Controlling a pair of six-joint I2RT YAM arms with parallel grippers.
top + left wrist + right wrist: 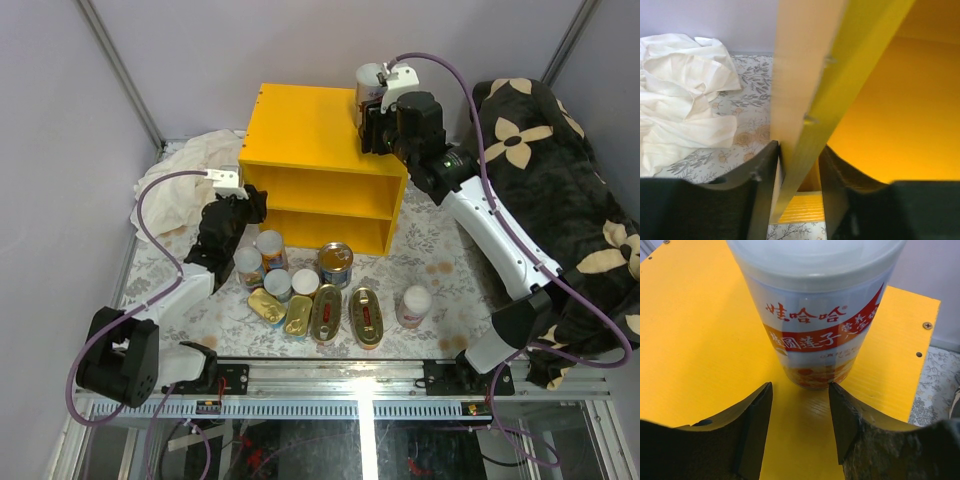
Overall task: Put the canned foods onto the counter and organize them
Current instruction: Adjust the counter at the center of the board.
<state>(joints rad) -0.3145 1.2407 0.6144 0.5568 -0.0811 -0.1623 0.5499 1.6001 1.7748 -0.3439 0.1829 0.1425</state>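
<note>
The counter (305, 130) is a bright yellow shelf unit at the middle back. A white-lidded can (375, 80) with a red-and-white label stands upright on its top at the back right corner. My right gripper (370, 108) is open just in front of that can (817, 315), fingers apart from it, over the yellow top (700, 340). My left gripper (252, 205) is closing on the counter's left side wall (805, 90), one finger on each face. Several cans stand on the floral floor in front: white-lidded cylinders (270, 243), a blue-labelled can (336, 262), flat gold tins (326, 312).
A crumpled white cloth (185, 180) lies left of the counter and shows in the left wrist view (685, 95). A dark flower-print fabric (560, 200) is heaped along the right side. Another white-lidded can (413, 305) sits apart at the front right. A metal rail (350, 375) runs along the near edge.
</note>
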